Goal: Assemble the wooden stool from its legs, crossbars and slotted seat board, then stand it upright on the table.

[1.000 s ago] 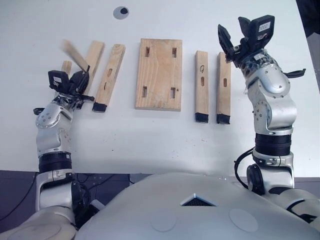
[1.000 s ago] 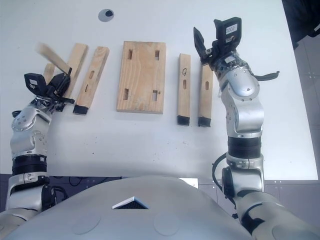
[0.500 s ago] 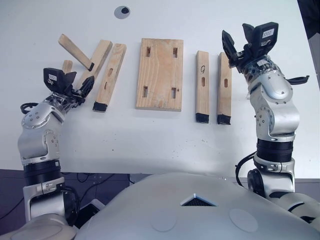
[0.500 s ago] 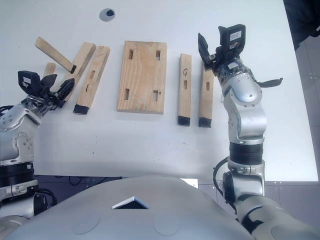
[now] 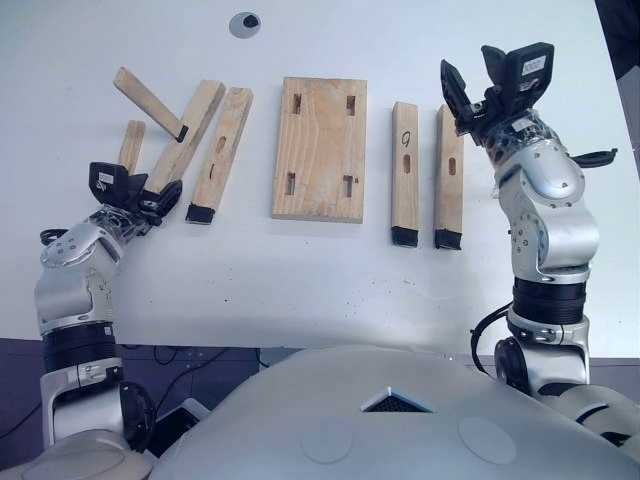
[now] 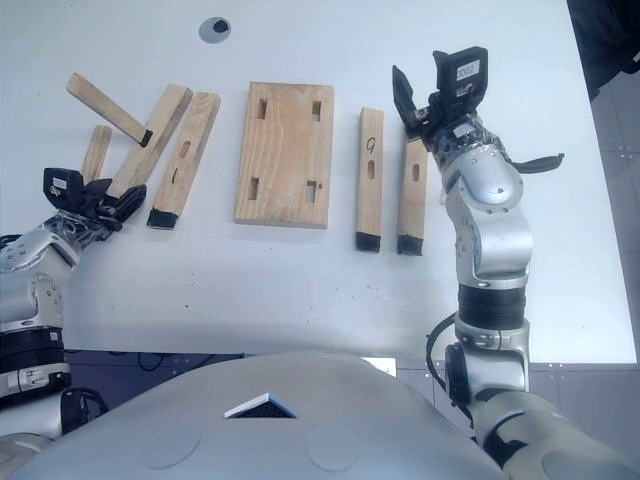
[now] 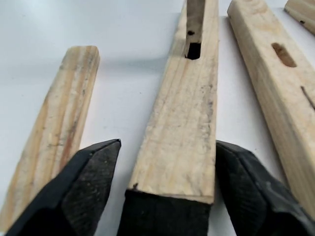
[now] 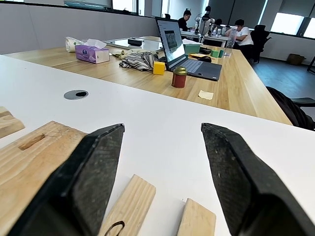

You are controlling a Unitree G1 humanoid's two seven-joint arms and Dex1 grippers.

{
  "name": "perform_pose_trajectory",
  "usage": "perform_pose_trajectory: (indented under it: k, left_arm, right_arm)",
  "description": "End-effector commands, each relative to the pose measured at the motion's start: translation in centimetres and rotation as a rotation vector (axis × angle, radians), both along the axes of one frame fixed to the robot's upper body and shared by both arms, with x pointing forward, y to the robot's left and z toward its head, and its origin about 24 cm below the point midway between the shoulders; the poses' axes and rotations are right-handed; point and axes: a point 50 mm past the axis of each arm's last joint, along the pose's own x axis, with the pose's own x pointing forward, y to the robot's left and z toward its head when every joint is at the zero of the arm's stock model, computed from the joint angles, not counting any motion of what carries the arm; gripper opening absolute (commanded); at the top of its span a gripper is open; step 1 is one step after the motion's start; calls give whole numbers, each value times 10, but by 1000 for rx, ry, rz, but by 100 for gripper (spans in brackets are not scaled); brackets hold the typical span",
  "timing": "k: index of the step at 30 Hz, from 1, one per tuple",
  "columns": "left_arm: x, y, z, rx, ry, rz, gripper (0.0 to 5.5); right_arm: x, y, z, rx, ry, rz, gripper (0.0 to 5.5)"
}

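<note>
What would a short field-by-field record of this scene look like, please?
Seat board: flat, slots up, between the leg pairs
Right legs: two, parallel, right of the board
Left legs: two, slanted, left of the board
Crossbars: one loose, far left; one standing in the outer left leg's slot
Left gripper: open, straddling the black end of the outer left leg
Right gripper: open, empty, by the right legs' far ends
Assembly: begun

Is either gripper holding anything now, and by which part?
Nothing is held. The left gripper has its jaws open either side of the black-capped end of a pale wooden leg; the right gripper is open and empty.
</note>
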Motion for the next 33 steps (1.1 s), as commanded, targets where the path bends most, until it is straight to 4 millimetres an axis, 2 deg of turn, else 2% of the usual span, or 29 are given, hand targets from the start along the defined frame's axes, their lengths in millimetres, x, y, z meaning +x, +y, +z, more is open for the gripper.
perform_pose_trajectory:
  k: [1, 6, 9, 10, 14, 16, 19, 22, 25, 27, 30, 33]
  left_arm:
    - [-4, 5, -7, 12, 34, -3, 277]
    - [-2, -3, -5, 41, -20, -109, 207]
    - [-2, -4, -5, 58, -34, -125, 200]
    - [1, -5, 0, 54, -90, -133, 200]
    - [33, -20, 63, -124, -483, -122, 199]
    - [44, -43, 91, -240, -560, -229, 199]
    - [51, -90, 111, -495, -550, -458, 199]
    - [55, -124, 115, -689, -520, -594, 199]
    - [54, -151, 111, -900, -449, -677, 199]
    - [54, -160, 104, -951, -414, -691, 199]
    - [48, -164, 93, -1013, -355, -701, 199]
    - [41, -165, 90, -1050, -315, -722, 199]
  right_arm:
    - [5, 2, 4, -6, -5, 6, 288]
    - [6, 1, 3, -2, -6, -1, 288]
    - [7, 2, 2, 1, -3, -1, 288]
    - [7, 1, 2, 22, 2, -15, 288]
    - [10, -2, 3, 50, 4, -31, 288]
    - [13, -4, 5, 68, -11, -19, 288]
    - [15, 8, 9, 155, -3, 185, 288]
    - [15, 20, 16, 366, 81, 444, 288]
    - [16, 22, 27, 590, 178, 677, 288]
    - [17, 18, 31, 722, 235, 762, 288]
    - [28, 21, 34, 890, 296, 775, 336]
    - [33, 26, 45, 1013, 300, 810, 375]
